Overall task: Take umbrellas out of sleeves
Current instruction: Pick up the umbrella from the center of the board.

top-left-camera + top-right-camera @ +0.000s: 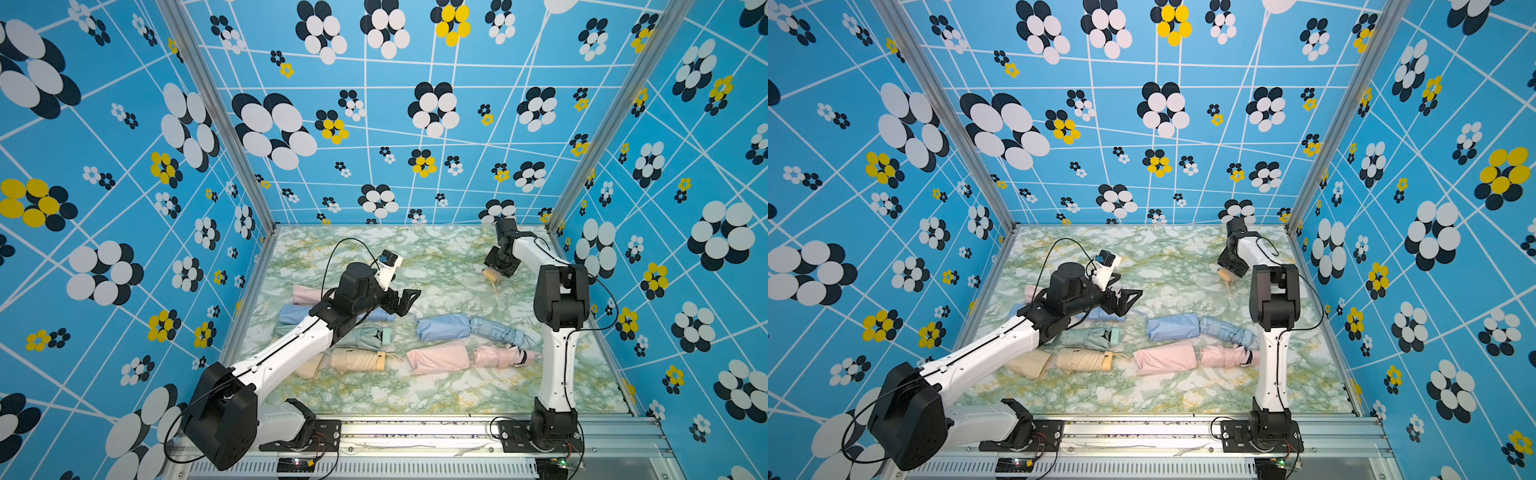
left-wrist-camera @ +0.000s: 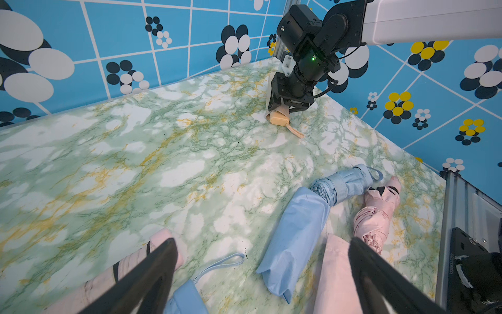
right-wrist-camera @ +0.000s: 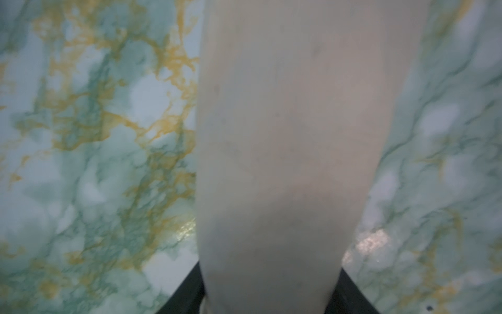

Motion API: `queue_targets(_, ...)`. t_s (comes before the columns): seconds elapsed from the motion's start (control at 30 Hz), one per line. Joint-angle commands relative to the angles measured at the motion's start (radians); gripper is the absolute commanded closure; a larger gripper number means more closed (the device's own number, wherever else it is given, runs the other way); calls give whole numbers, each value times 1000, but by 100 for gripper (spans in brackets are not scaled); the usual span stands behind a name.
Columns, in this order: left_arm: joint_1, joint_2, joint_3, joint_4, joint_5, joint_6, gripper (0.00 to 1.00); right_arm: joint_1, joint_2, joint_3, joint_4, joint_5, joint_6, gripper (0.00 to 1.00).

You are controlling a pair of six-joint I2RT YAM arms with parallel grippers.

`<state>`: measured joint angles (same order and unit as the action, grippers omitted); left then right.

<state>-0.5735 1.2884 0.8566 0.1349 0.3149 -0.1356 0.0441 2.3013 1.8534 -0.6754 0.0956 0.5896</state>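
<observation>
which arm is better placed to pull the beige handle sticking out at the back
Left, probably. The right gripper has its jaws either side of the beige sleeve, so it can pin that. The left gripper is open, empty and faces the beige handle.

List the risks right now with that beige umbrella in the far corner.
1. The right gripper has its jaws on either side of the beige sleeve. Squeezing may clamp the beige umbrella inside, so nothing slides out.
2. The left gripper, open, hangs far from its protruding handle. With nothing pulling there, the whole bundle may just lift.
</observation>
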Motion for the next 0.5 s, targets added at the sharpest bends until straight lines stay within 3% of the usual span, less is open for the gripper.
queue_targets(0.0,9,18,1,1,18,-9,1,40,-41,-39,41,-118,-145,48)
queue_targets(0.47,16,28,9,3,-65,-69,1,174,-183,-216,104,-364,-667,61)
